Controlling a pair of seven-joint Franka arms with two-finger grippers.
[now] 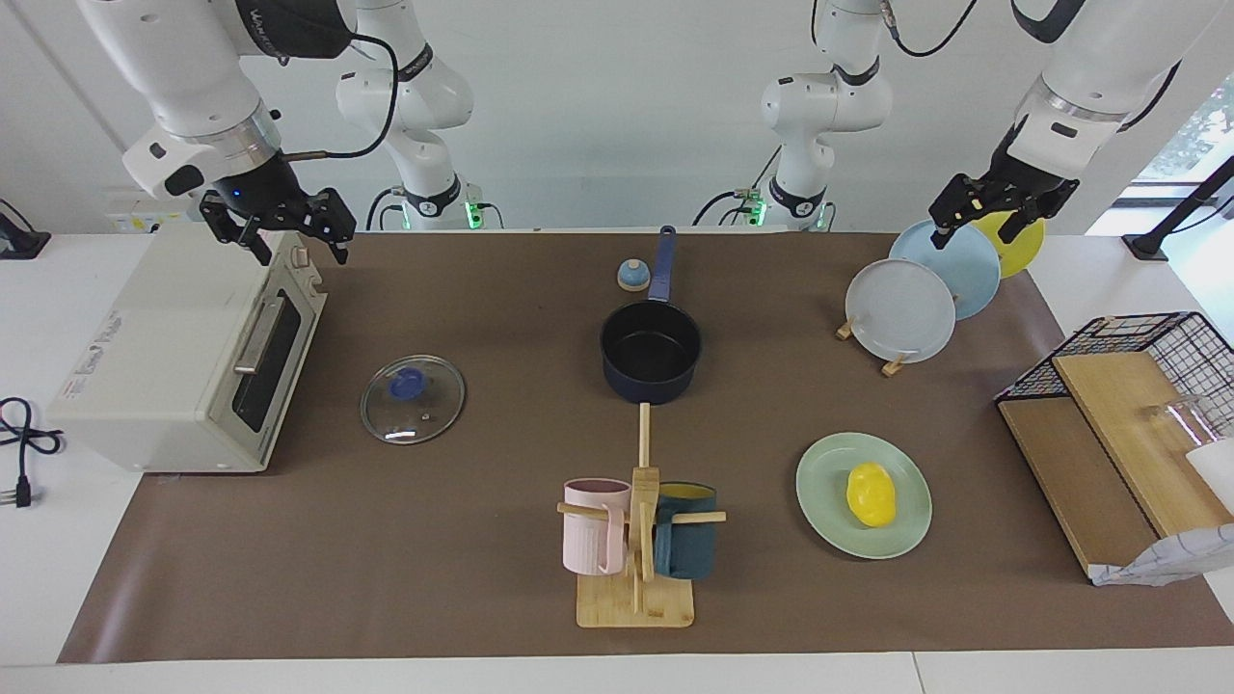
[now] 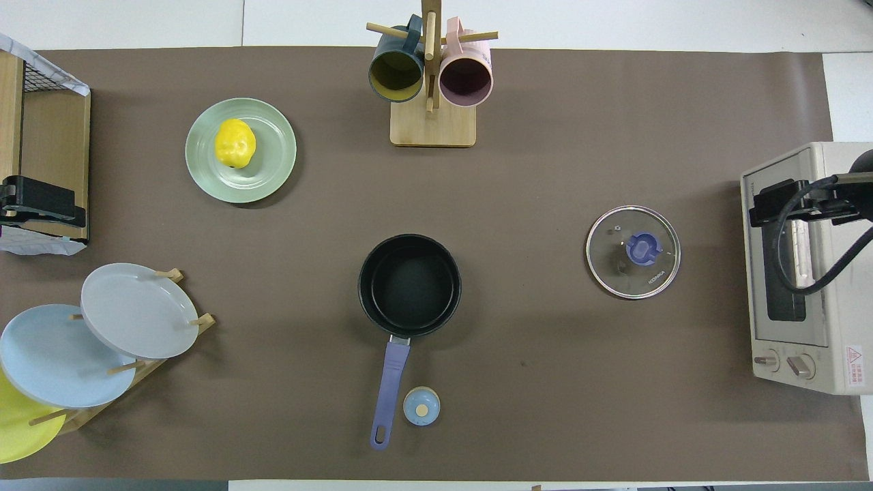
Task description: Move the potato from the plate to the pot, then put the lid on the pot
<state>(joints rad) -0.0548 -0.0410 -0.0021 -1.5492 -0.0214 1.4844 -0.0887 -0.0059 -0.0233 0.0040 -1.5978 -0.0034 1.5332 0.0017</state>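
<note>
The yellow potato [image 1: 871,493] [image 2: 235,142] lies on the mint-green plate [image 1: 906,482] [image 2: 273,160], farther from the robots than the pot and toward the left arm's end. The navy pot [image 1: 651,352] [image 2: 409,285] stands mid-table, empty, its handle pointing toward the robots. The glass lid [image 1: 413,399] [image 2: 633,251] lies flat on the table between the pot and the toaster oven. My left gripper [image 1: 974,231] [image 2: 41,201] hangs open and empty, raised over the plate rack. My right gripper [image 1: 302,253] [image 2: 784,204] hangs open and empty over the toaster oven.
A toaster oven [image 1: 183,357] stands at the right arm's end. A rack of upright plates [image 1: 901,310] and a wire-and-wood shelf [image 1: 1118,434] stand at the left arm's end. A mug tree [image 1: 638,540] stands farther out than the pot. A small blue-and-tan dome [image 1: 632,276] sits beside the pot handle.
</note>
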